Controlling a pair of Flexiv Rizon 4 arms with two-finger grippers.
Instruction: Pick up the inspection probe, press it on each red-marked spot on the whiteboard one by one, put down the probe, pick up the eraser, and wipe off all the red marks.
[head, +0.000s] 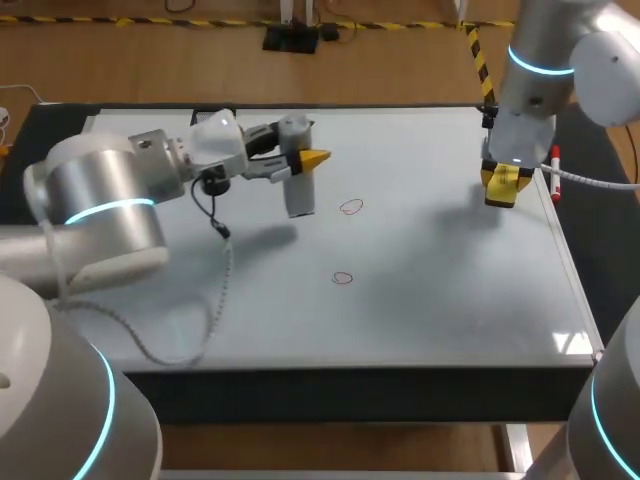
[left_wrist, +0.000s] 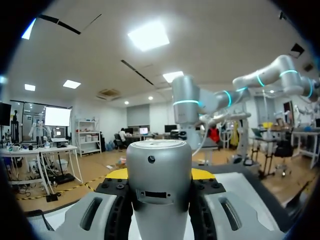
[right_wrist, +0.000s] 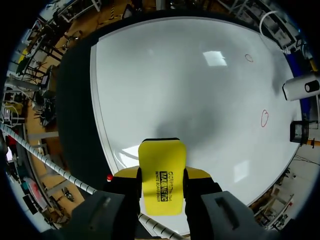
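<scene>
My left gripper (head: 312, 160) lies level above the whiteboard (head: 430, 290), shut on the grey cylindrical probe (head: 298, 185), which hangs with its lower end over the board's back left. In the left wrist view the probe (left_wrist: 159, 180) fills the gap between the fingers. Two red circle marks show: one (head: 350, 207) just right of the probe, one (head: 343, 278) nearer the front. My right gripper (head: 507, 180) stands at the back right, shut on the yellow eraser (head: 500, 193). In the right wrist view the eraser (right_wrist: 161, 175) sits between the fingers, with the marks (right_wrist: 264, 118) far ahead of it.
A marker with a red cap (head: 554, 170) lies at the whiteboard's right edge beside my right gripper. A black cable (head: 215, 215) dangles from my left wrist over the board's left part. A dark border (head: 350, 395) frames the board.
</scene>
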